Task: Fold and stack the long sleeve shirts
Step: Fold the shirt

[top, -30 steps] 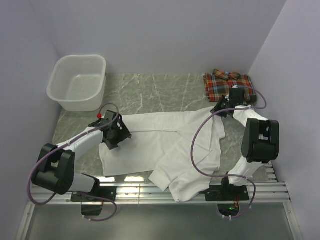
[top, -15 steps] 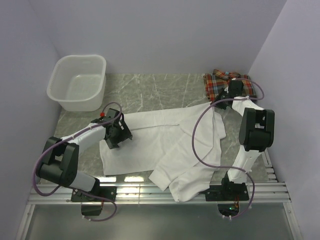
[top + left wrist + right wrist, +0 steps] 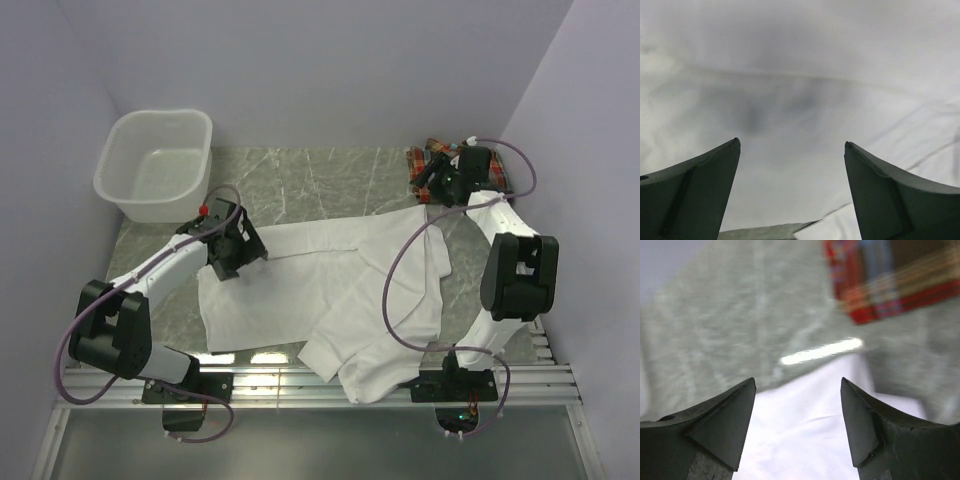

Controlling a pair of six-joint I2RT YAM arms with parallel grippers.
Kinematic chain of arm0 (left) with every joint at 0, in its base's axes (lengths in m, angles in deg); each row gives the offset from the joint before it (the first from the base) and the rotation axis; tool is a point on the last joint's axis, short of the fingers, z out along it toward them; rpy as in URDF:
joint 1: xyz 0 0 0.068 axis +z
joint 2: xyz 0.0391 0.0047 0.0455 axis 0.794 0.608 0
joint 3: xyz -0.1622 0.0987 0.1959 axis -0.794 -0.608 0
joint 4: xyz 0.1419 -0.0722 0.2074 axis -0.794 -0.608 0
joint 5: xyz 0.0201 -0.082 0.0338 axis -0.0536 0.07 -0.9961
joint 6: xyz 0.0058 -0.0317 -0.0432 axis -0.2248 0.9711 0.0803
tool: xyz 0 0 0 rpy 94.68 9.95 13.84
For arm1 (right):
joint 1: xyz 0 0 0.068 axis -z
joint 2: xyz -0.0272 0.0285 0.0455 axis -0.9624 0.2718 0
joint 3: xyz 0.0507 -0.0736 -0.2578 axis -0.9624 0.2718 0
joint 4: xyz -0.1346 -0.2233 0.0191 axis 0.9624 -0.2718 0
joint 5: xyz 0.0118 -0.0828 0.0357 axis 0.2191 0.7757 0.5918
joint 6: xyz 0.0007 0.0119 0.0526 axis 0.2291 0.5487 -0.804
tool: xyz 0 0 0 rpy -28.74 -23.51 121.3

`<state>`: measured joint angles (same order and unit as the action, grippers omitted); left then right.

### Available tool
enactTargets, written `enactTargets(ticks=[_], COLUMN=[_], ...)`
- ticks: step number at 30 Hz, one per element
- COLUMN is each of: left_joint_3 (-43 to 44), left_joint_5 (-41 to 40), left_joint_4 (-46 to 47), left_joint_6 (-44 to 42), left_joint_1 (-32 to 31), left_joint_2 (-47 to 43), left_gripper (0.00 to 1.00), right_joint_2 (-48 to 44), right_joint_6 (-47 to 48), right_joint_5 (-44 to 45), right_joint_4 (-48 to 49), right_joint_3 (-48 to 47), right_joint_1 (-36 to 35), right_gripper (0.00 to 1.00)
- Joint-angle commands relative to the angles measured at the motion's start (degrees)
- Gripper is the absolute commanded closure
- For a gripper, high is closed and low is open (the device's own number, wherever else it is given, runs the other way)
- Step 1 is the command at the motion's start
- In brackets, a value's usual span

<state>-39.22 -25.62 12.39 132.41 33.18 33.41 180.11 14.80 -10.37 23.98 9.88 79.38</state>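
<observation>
Plaid shirt (image 3: 880, 285): looks folded, just beyond right claw (image 3: 797, 382).
White shirt (image 3: 300, 290): folded in half lengthwise beneath both claws; more folding and stacking remain.
Left claw (image 3: 790, 145): wide open, empty.
Right claw: open, empty.

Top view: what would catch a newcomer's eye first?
A big white shirt sprawls rumpled across the middle of the marbled table. A bright red plaid shirt lies at the far right corner, and a white plastic basket sits empty at the far left.
</observation>
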Motion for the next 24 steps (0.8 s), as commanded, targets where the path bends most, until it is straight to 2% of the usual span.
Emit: enactTargets(ticks=[1,5,6,7,11,16,20,24], left_joint_3=[7.2,11.6,12.2,12.8,15.1,14.1,11.4,11.0], left_joint_5=[-1.1,-4.1,-5.4,-5.6,-6.5,-8.5,-8.0,-10.9], left_joint_4=[2.7,10.3,11.9,13.2,17.9,19.6,20.2,18.4], left_joint_6=[0.2,0.8,1.0,1.2,0.8,0.8,2.5,2.3], left_joint_1=[-0.2,0.0,0.0,0.0,0.7,2.6,7.4,9.0], left_joint_2=[-2.3,2.7,3.8,5.2,13.3,19.0,20.6,20.4], left_gripper=[0.1,0.14,0.15,0.16,0.22,0.25,0.26,0.25], right_joint_2=[-4.9,-2.7,-1.8,-0.7,7.2,13.9,18.0,18.0], right_joint_6=[-5.3,-10.4,-11.4,-13.5,-19.8,-26.4,-25.4,-25.0], right_joint_5=[-6.4,-12.6,-13.9,-15.3,-19.7,-21.1,-19.4,-17.5], right_joint_4=[6.4,11.5,15.6,17.2,27.0,37.1,37.0,36.7], right_joint_3=[3.7,5.9,6.1,5.9,4.9,4.4,4.9,7.7], right_joint_1=[-4.9,-13.7,-15.2,-16.9,-23.8,-26.1,-25.3,-22.4], right_gripper=[0.24,0.24,0.24,0.29,0.29,0.29,0.29,0.3])
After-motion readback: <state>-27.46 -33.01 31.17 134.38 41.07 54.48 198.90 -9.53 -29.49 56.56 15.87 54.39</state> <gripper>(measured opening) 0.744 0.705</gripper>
